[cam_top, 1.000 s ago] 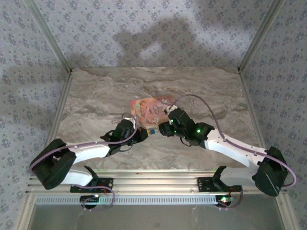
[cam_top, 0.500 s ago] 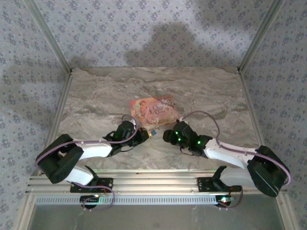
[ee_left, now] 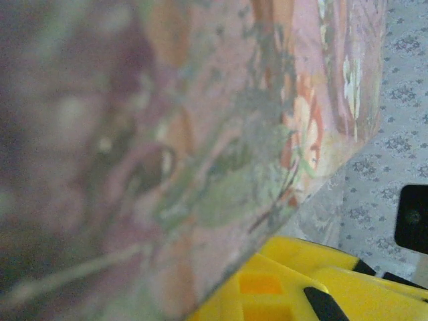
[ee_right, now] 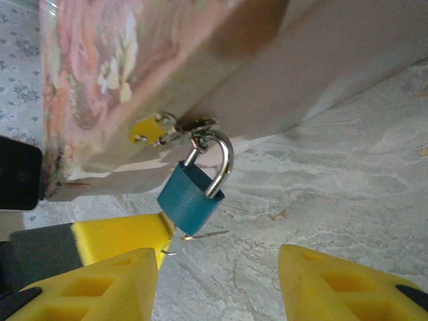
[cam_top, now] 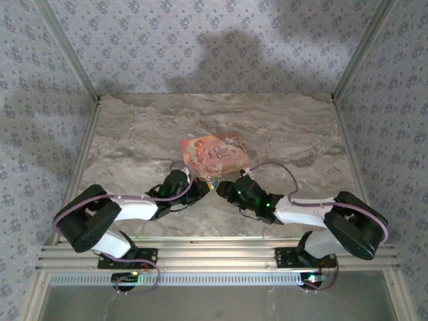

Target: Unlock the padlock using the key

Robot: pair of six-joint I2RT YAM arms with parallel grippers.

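From above, the left gripper [cam_top: 203, 188] and right gripper [cam_top: 224, 190] meet at the near edge of the pink box [cam_top: 215, 152], hiding what lies between. Left wrist: box blurred close; claw clenched, on what is unclear. Right wrist: a blue padlock [ee_right: 192, 197] hangs from the box's hasp [ee_right: 192, 126], above spread, empty jaws.

Soft light, blurry left-wrist close-up

This looks to me like a robot test cell in a lab, not a home. The marble-pattern tabletop [cam_top: 134, 134] is closed in by thin walls [cam_top: 200, 40] with flowered paper, held by bare aluminium posts [cam_top: 67, 50]. A white left arm [cam_top: 130, 207] and right arm [cam_top: 301, 210], with loose purple cables [cam_top: 274, 166], are bolted to a slotted metal rail [cam_top: 214, 254] at the near edge.
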